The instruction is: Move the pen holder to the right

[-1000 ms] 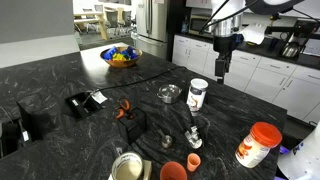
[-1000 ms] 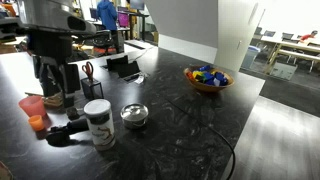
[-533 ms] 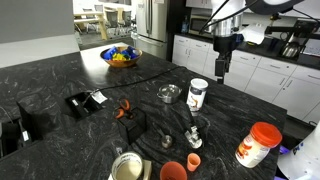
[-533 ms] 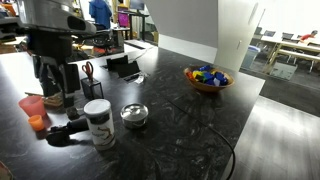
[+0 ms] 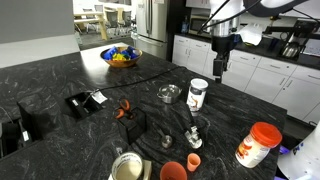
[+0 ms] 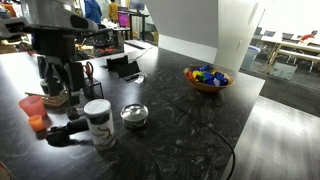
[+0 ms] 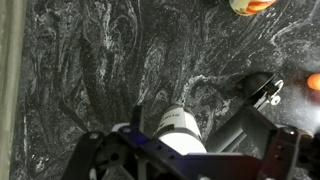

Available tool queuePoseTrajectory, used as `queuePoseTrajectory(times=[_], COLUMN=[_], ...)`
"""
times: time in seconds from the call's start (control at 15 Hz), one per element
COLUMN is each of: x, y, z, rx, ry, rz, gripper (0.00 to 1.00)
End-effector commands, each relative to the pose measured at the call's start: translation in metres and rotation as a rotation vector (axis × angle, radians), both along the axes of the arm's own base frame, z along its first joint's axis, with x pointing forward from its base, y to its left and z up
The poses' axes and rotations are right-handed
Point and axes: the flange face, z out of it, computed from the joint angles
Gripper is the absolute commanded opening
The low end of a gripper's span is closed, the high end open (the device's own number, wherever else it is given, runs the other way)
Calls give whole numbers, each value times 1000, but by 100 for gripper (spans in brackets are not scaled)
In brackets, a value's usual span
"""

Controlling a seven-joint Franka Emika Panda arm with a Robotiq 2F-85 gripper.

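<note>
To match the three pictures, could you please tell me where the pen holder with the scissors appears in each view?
Exterior view: the pen holder stands left of centre, low on the dark counter.
Exterior view: the pen holder is at the left, just behind the white jar.
Wrist view: I cannot make it out there.
Shared landmark: the white jar shows in all three.

The white jar has a label with lettering.

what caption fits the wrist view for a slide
Open gripper above a white-lidded jar on the dark marble counter
</note>
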Motion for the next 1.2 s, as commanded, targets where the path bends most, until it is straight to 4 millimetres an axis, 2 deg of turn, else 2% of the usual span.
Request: queuePoseTrajectory(times=[0.0,0.13,0.33,0.53,0.6,0.8,1.13], x=[23,42,69,96,80,97,101], y=[8,23,59,91,85,93,96], z=[8,12,12,-4,-2,-12,-7], rx=[-56,-46,28,49,30,44,64], ry=[-76,-126,-167,-127,-154,-135,-175], rz=[44,96,216,379,302,354,374], gripper=[100,100,100,100,100,100,100])
